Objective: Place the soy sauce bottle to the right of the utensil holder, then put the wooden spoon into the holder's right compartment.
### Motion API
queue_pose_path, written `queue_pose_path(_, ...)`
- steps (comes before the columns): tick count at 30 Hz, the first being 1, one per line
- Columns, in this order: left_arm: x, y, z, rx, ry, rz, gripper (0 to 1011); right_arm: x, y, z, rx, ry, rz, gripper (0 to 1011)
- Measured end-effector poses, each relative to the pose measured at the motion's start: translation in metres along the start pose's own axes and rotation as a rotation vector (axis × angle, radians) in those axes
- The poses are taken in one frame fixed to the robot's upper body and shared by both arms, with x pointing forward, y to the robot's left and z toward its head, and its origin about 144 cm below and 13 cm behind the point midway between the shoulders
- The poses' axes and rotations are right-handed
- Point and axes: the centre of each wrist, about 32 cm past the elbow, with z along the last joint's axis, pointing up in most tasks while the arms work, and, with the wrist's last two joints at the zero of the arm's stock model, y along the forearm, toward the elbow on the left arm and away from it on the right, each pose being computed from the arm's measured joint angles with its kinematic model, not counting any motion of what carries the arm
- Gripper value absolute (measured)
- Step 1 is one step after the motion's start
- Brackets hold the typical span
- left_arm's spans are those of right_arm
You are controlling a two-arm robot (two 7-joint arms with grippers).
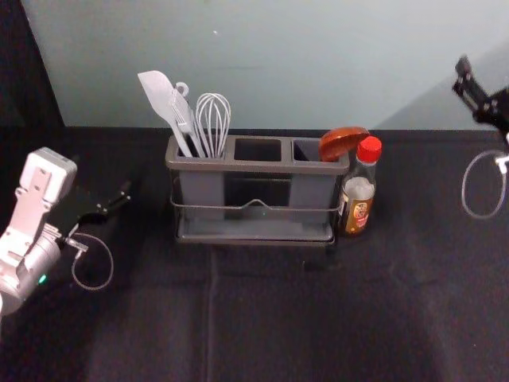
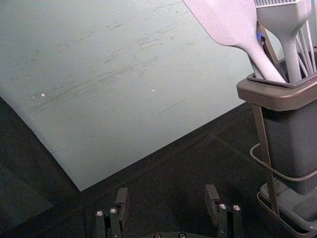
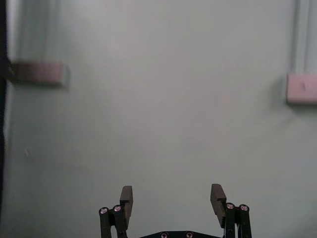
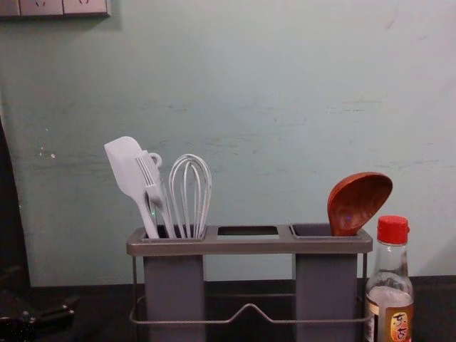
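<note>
The soy sauce bottle (image 1: 359, 191) with its red cap stands upright just right of the utensil holder (image 1: 254, 165). In the holder's right compartment leans the wooden spoon (image 1: 342, 142), bowl up; the chest view shows that spoon (image 4: 358, 202) tilting right above the bottle (image 4: 390, 292). My left gripper (image 1: 118, 205) is left of the holder; in its wrist view the left gripper (image 2: 167, 202) is open and empty. My right gripper (image 1: 463, 78) is raised at the far right, away from the bottle; the right gripper (image 3: 172, 201) is open, facing the wall.
A white spatula (image 1: 163, 99), a brush and a whisk (image 1: 213, 119) stand in the holder's left compartment. The middle compartment (image 1: 258, 150) holds nothing visible. Behind the dark-covered table (image 1: 278, 318) rises a pale wall (image 1: 286, 64).
</note>
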Motion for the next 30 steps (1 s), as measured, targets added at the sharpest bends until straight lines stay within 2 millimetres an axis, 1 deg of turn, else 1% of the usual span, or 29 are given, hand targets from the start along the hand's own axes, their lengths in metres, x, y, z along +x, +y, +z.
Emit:
queue_pose_path(3, 0.000, 0.000, 0.000, 0.000, 0.000, 0.000, 1000, 0.001, -0.005, -0.010, -0.085, -0.007, -0.019, 1002)
queue_pose_path(4, 0.000, 0.000, 0.000, 0.000, 0.000, 0.000, 1000, 0.001, -0.005, -0.010, -0.085, -0.007, -0.019, 1002)
queue_pose_path(9, 0.000, 0.000, 0.000, 0.000, 0.000, 0.000, 1000, 0.000, -0.010, -0.025, -0.248, -0.033, -0.008, 1003)
queue_pose_path(14, 0.000, 0.000, 0.000, 0.000, 0.000, 0.000, 1000, -0.004, -0.012, -0.034, -0.328, -0.047, 0.026, 1003)
queue_pose_path(20, 0.000, 0.000, 0.000, 0.000, 0.000, 0.000, 1000, -0.007, -0.015, -0.047, -0.390, -0.050, 0.064, 1003)
queue_pose_path(22, 0.000, 0.000, 0.000, 0.000, 0.000, 0.000, 1000, -0.008, -0.016, -0.050, -0.397, -0.050, 0.069, 1002)
queue_pose_path(25, 0.000, 0.000, 0.000, 0.000, 0.000, 0.000, 1000, -0.008, -0.017, -0.059, -0.401, -0.054, 0.090, 1003)
queue_pose_path(30, 0.000, 0.000, 0.000, 0.000, 0.000, 0.000, 1000, -0.010, -0.017, -0.067, -0.405, -0.055, 0.119, 1002)
